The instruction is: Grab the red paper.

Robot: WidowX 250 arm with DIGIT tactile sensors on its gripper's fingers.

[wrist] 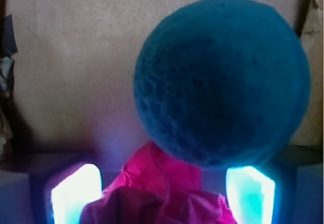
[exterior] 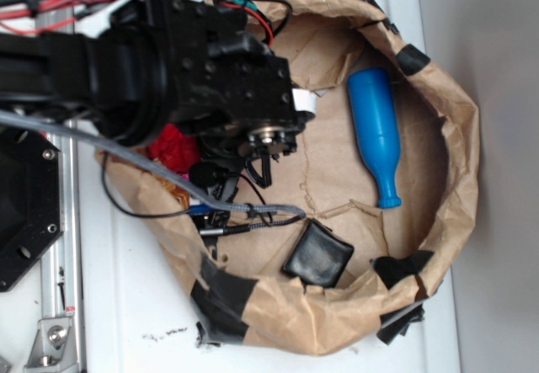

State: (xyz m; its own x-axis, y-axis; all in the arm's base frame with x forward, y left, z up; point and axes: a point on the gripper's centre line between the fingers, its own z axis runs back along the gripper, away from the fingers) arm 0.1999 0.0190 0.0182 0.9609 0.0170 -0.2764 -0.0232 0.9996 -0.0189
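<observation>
Exterior view, landmark = brown paper nest [exterior: 455,137], a crumpled ring patched with black tape. Left of it: white tabletop [exterior: 126,306] and a metal rail. Black arm [exterior: 168,61], with red wires on top, reaches over the nest's left rim. Under the arm, at the nest's left inner edge, a patch of the red paper [exterior: 173,147] shows; the rest is covered. Black square pad [exterior: 317,255] lies on the nest floor near the front rim. Blue bottle [exterior: 376,133] lies on its side toward the nest's right wall, well apart from the pad.

Wrist view: gripper [wrist: 162,196] fingers stand either side of the red paper [wrist: 162,188], which fills the gap; contact not resolvable, so clenched or released — cannot tell. Teal ball [wrist: 223,77] sits just beyond, touching the paper.
</observation>
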